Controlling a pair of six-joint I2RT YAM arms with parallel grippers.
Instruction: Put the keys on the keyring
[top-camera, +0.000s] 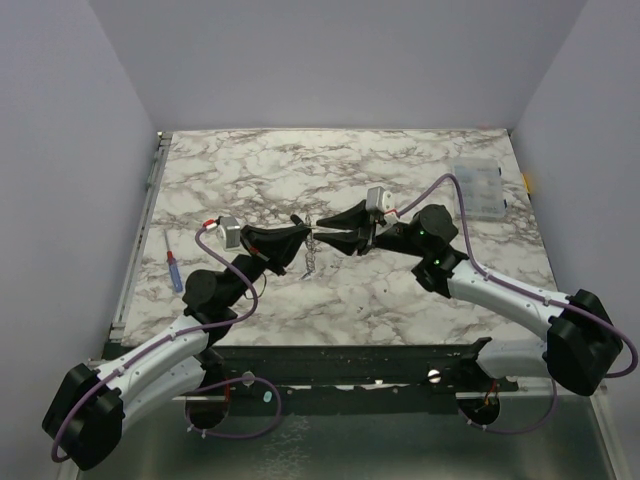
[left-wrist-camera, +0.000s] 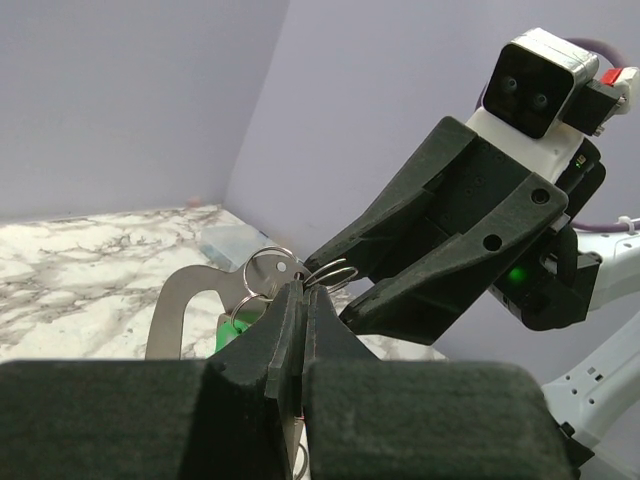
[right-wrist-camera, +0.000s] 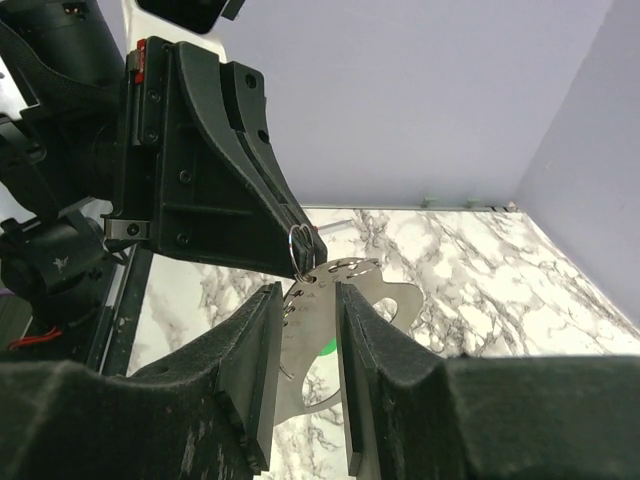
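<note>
Keyring (left-wrist-camera: 333, 272) is clamped in the closed left tool (left-wrist-camera: 303, 300), and the right tool (right-wrist-camera: 307, 300), jaws partly apart near a flat silvery plate (right-wrist-camera: 390, 295), grip unclear, should advance slowly, square to the ring's split, both held up over the bench (top-camera: 400, 290).

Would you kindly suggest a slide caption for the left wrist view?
The left hand, shut on the keyring, faces the open right hand.
</note>
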